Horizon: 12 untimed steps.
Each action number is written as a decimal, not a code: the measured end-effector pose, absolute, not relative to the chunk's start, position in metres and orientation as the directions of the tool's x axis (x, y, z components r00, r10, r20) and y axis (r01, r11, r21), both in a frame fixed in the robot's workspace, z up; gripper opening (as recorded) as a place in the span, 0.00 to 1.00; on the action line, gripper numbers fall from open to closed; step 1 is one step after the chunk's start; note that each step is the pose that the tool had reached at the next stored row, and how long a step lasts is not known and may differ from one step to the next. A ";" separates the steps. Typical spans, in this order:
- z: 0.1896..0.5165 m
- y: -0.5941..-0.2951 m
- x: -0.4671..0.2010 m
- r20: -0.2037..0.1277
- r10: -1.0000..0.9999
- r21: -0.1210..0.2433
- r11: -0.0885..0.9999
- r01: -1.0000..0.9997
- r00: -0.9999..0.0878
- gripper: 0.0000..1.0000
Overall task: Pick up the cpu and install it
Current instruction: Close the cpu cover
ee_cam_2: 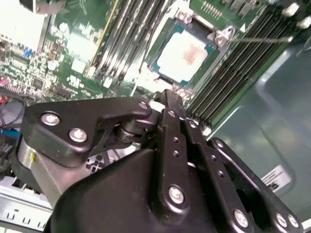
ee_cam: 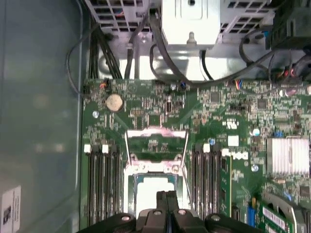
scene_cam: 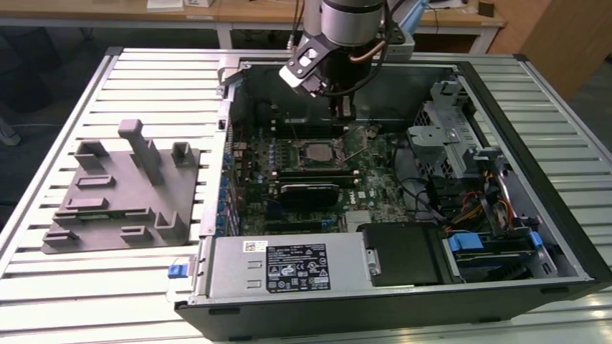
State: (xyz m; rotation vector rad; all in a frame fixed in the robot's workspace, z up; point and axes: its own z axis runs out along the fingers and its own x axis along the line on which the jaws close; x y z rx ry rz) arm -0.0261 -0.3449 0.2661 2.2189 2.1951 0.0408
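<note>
Well, at the exterior view's left a grey moulded holder is sitting on the slatted counter, just beside the open computer case. Moving rightward, the case is lying on its side with its green board facing up, which is giving the arm a straight reach from above.

The cpu is lying flat in the socket at the middle of that board, pale metal top upward. In the second wrist view the cpu is sitting square inside the dark surround. In the first wrist view the socket's metal frame appears to be swung open beyond it, which is probably why the chip is showing uncovered.

The pincer is hanging just past the socket's far edge, close above the board. It is clenched, its fingers pressing together on nothing. By my reading, the chip is already resting in its seat while the frame is not yet closed.

Further right, a grey drive cage is standing along the case wall, well clear of the arm.
</note>
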 end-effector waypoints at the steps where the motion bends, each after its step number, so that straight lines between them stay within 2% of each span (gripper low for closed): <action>1: 0.266 -0.345 -0.024 0.004 1.000 0.032 -0.011 0.999 0.011 0.11; 12: 0.264 -0.340 -0.006 0.005 1.000 0.029 -0.011 1.000 0.011 0.11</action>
